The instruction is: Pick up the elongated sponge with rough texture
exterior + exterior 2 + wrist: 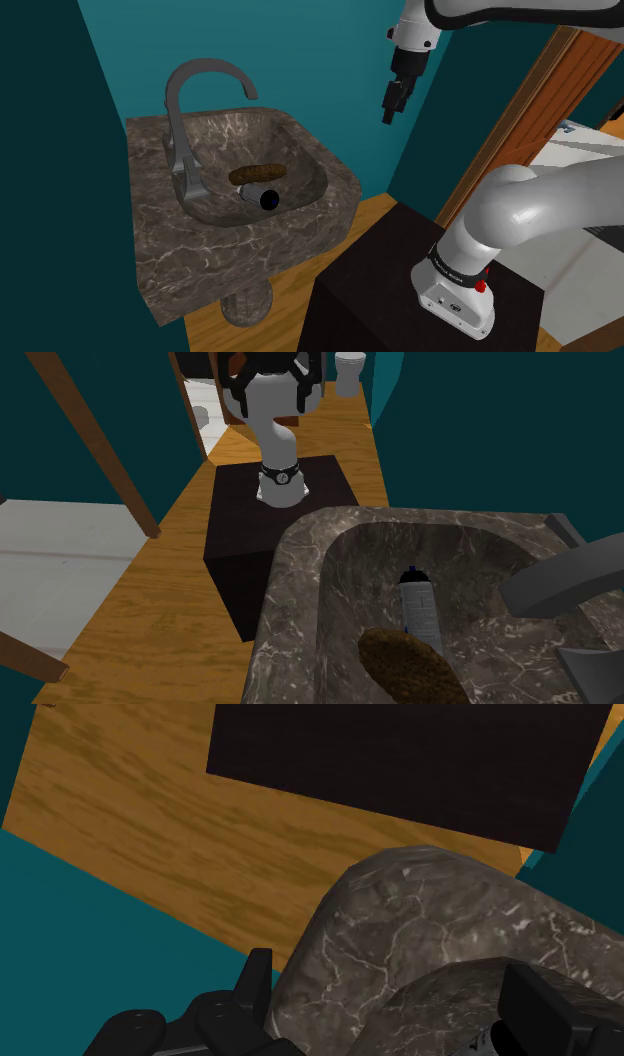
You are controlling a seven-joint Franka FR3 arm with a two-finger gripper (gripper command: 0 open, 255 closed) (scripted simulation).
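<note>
Sponge (410, 667), brown, elongated and rough-looking, lay nearest in the second exterior view, on the bottom of the dark marble sink (290, 572), its near end cut off by that view's bottom edge. Just beside it a grey bottle (420, 607) with a black cap lay on its side. In the shoulder view the bottle crossed in front of the sponge's lower edge, and whether the two touched could not be told. The grey faucet (560, 577) was cut by the second exterior view's right edge. Beyond the sink stood the dark stand (240, 522) on the wood floor (150, 824), with the arm's base on it and the upper arm cut off at the top. The gripper (389, 112) hung high in the air by the sink's corner on the stand's side, well apart from the sponge and pointing down. In the wrist view its black fingers (255, 979) stood apart, released, with the sink's outer corner between them but untouched. Judged progress: nothing was grasped. The move over the basin, the descent, the closing on the sponge and the lift were all left to do, and the bottle would likely crowd the grasp.
</note>
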